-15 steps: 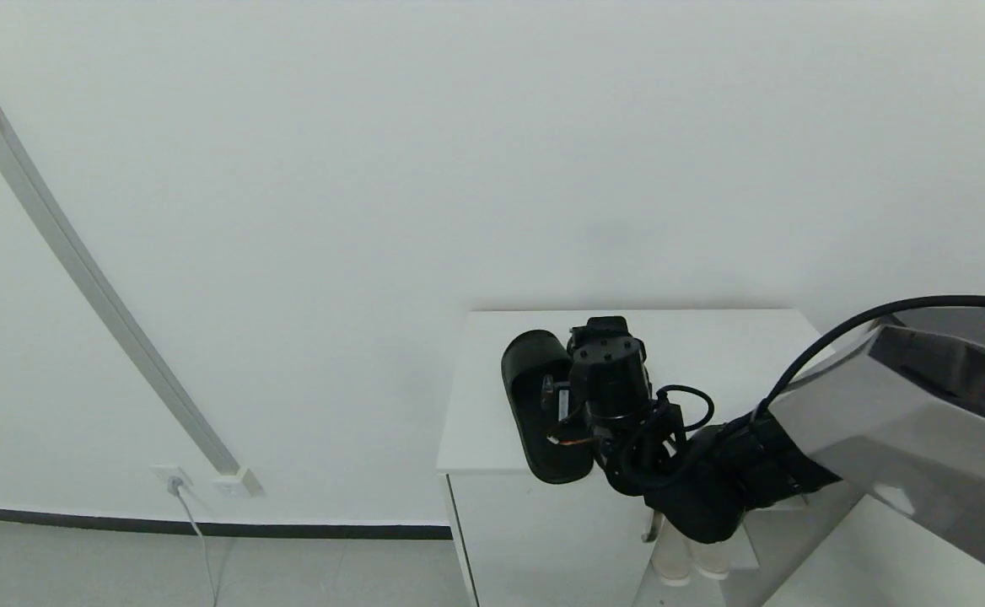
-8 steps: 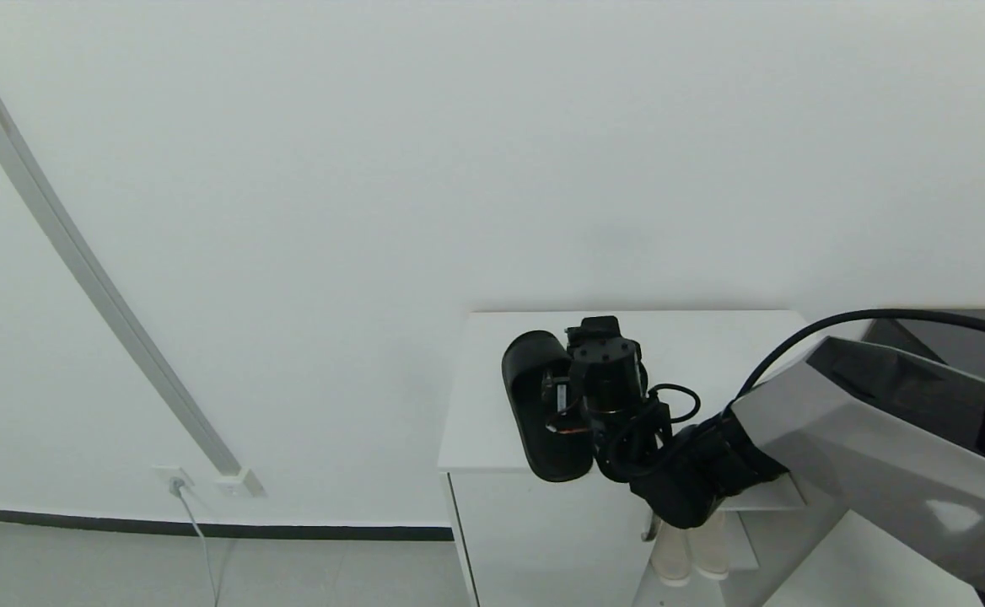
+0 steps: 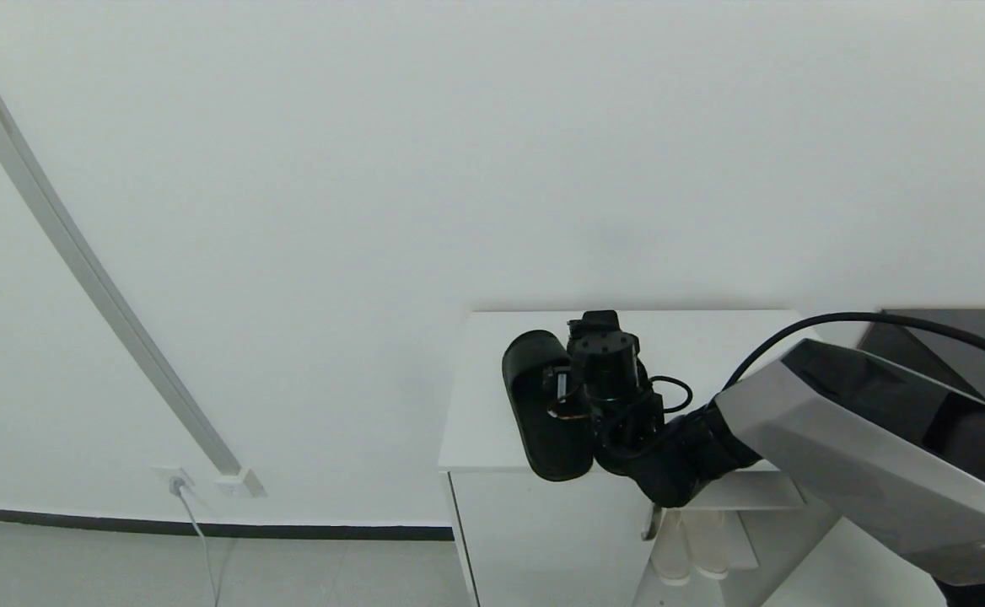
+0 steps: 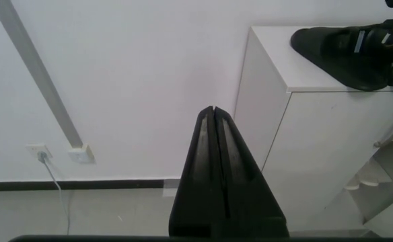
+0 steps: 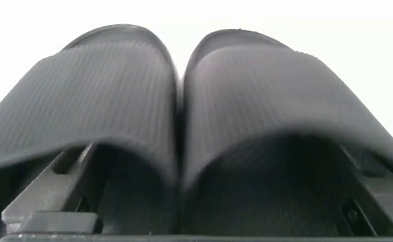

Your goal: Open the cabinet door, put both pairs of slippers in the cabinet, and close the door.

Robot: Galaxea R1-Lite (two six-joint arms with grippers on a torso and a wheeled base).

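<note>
Along the wall on the left we saw a slanting grey trunking [image 3: 96,278] that ran down to a wall socket [image 3: 174,479] with a cable plugged in. The left gripper [image 4: 213,111] hung low in front of that wall with its fingers pressed together, holding nothing. To its right stood the white cabinet [image 3: 712,337]. The black slippers [image 3: 543,413] lay side by side at the front edge of its top, one end reaching past the edge. The right gripper [image 5: 206,188] was at them with its fingers [image 5: 48,202] spread wide, one under each strap. Below, beside the handle [image 3: 651,523], the cabinet stood open, and a pale pair of slippers [image 3: 695,548] sat on a shelf inside.
</note>
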